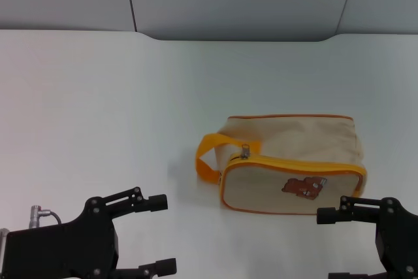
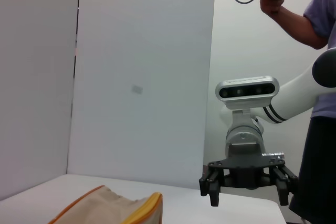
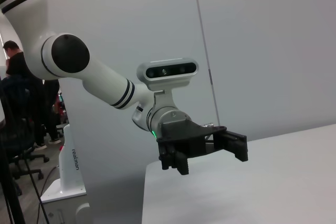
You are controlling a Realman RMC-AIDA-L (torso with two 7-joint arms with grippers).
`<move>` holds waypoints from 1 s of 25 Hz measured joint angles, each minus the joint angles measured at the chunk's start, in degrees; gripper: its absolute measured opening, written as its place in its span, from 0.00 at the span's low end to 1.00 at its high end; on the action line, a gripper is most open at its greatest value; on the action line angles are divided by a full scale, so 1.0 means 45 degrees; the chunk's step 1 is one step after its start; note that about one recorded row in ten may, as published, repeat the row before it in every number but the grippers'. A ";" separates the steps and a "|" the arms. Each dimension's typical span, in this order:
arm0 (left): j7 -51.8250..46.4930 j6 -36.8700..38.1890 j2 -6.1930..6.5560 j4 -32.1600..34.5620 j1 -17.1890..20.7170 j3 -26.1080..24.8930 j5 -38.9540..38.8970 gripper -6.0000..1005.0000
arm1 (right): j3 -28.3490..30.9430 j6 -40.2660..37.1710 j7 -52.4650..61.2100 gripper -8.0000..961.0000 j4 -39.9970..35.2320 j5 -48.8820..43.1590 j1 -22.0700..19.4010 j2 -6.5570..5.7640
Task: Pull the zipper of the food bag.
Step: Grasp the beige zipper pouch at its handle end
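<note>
The food bag (image 1: pixel 292 164) lies on the white worktop (image 1: pixel 98 109) in the lower right part of the head view, its long side facing the camera and the small brown bear picture (image 1: pixel 304 187) on that near face. The orange-yellow loop handle (image 1: pixel 210 156) sticks out from the bag's left end. The zipper (image 1: pixel 245 151) (a small silver tab) sits at the top left corner of the bag, just beside the handle, where the orange-yellow zip band begins.

The left claw (image 1: pixel 157 234) hangs at the bottom left of the head view, fingers spread, well apart from the bag. The right claw (image 1: pixel 330 246) sits at the bottom right, also spread, its upper fingertip just below the bag's near edge in the picture; whether it touches cannot be told.

In the left wrist view a corner of the bag (image 2: pixel 113 208) shows at the bottom edge.
</note>
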 joint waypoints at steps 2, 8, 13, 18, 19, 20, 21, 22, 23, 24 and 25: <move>0.0003 0.0008 -0.0012 0.0000 -0.0013 0.0057 0.0045 0.83 | 0.0000 -0.0006 -0.0001 0.88 0.0000 0.0005 0.0000 -0.0001; 0.0008 -0.0032 -0.0021 -0.0001 -0.0033 0.0386 0.0056 0.83 | -0.0001 -0.0063 -0.0006 0.88 0.0000 0.0020 0.0047 -0.0007; 0.0275 -0.0856 -0.0094 -0.0242 -0.0114 0.0366 -0.0118 0.83 | 0.0621 0.0134 -0.0178 0.88 -0.0057 0.0988 -0.0341 -0.0015; 0.1696 -0.3396 -0.0189 -0.2958 -0.1115 0.0307 -0.1445 0.83 | 0.2966 0.0057 -0.0540 0.88 -0.0175 0.2220 -0.1436 -0.0209; 0.2118 -0.3982 -0.0193 -0.3659 -0.1401 0.0300 -0.1810 0.83 | 0.2966 0.0057 -0.0540 0.88 -0.0175 0.2220 -0.1436 -0.0209; 0.2605 -0.4673 -0.0190 -0.4460 -0.1682 0.0287 -0.2223 0.83 | 0.3237 -0.0061 -0.0545 0.88 -0.0224 0.2294 -0.1604 -0.0258; 0.3516 -0.5794 -0.0194 -0.5798 -0.2289 0.0201 -0.2759 0.83 | 0.3577 -0.0195 -0.0544 0.88 -0.0312 0.2317 -0.1808 -0.0300; 0.3516 -0.5794 -0.0194 -0.5798 -0.2289 0.0201 -0.2759 0.83 | 0.3577 -0.0195 -0.0544 0.88 -0.0312 0.2317 -0.1808 -0.0300; 0.3948 -0.6303 -0.0192 -0.6446 -0.2630 0.0113 -0.2933 0.83 | 0.3682 -0.0220 -0.0537 0.88 -0.0355 0.2298 -0.1891 -0.0313; 0.4373 -0.6770 -0.0194 -0.6980 -0.2947 -0.0075 -0.2980 0.83 | 0.3713 -0.0210 -0.0515 0.88 -0.0376 0.2257 -0.1930 -0.0317; 0.4716 -0.7138 -0.0196 -0.7371 -0.3200 -0.0231 -0.2982 0.83 | 0.3684 -0.0186 -0.0507 0.88 -0.0379 0.2186 -0.1934 -0.0317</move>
